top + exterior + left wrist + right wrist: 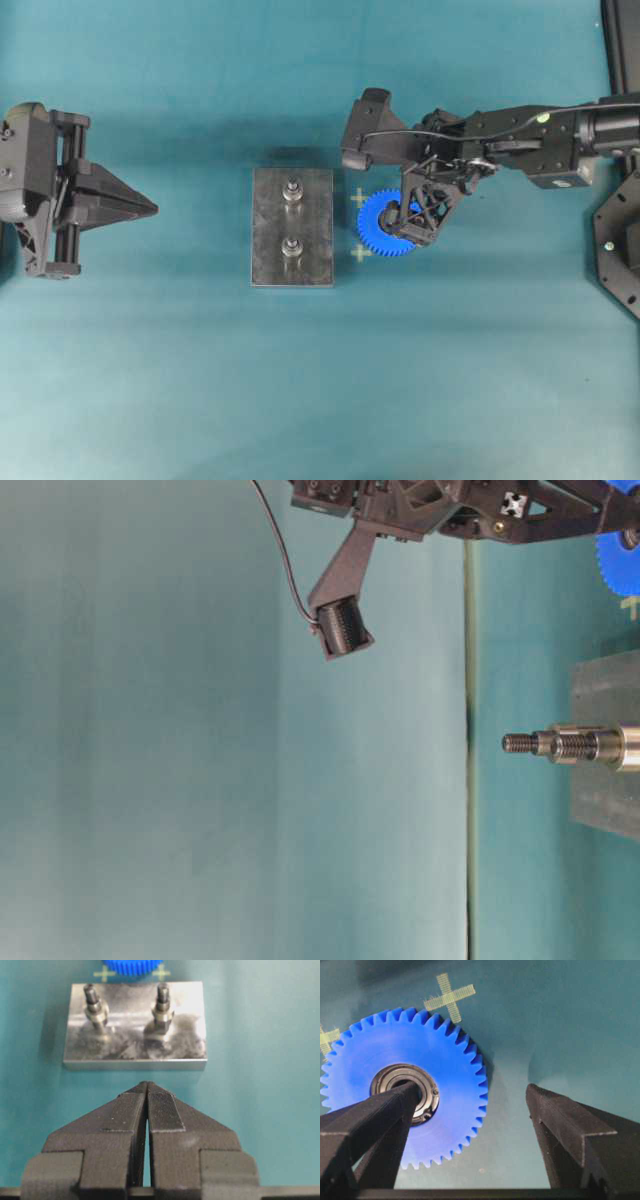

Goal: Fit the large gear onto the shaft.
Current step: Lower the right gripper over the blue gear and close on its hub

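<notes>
With my right hand point(470, 1110) spread wide over the bright blue plastic toothed gear point(405, 1085), I'm mid-approach; next, closing squarely across its rim.

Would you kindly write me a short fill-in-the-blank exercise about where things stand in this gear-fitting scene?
1. The large gear is coloured ____.
2. The grey plate carries ____ upright pegs.
3. The left end effector has its jaws ____.
4. The right end effector hangs over the gear with its jaws ____.

Missing words: blue; two; shut; open
</notes>
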